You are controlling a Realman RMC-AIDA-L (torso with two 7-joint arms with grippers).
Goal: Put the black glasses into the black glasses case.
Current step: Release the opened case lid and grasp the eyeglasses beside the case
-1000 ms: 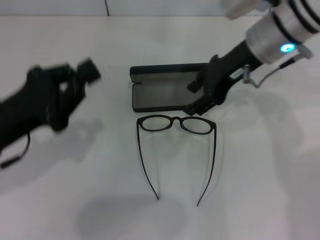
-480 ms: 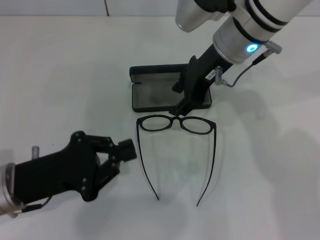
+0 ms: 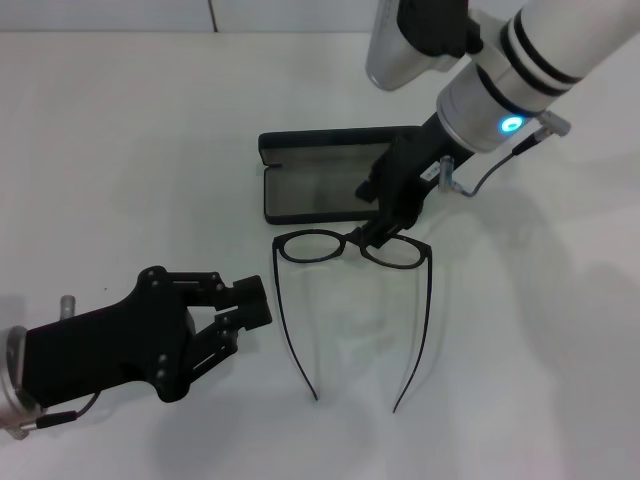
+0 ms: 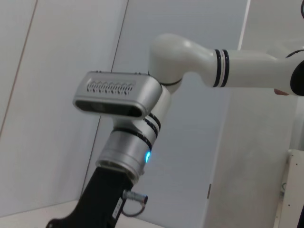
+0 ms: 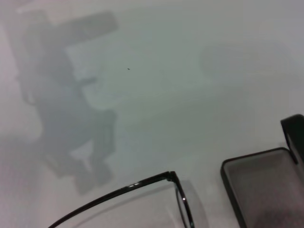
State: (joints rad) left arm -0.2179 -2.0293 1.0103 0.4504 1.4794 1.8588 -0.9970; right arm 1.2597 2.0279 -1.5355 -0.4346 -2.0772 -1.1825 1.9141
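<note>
- While the glasses [image 3: 352,290] lie unfolded on the table [image 3: 520,330] just in front of the open case [image 3: 335,185], the pick should take the bridge squarely — a skewed grip risks twisting the thin frame.
- Right gripper [image 3: 372,236]: reaching down over the case's front edge, tips at the bridge; jaws part open.
- Left gripper [image 3: 250,303]: raised well above the table, left of the glasses, 2 fingers nearly closed, holding nothing.
</note>
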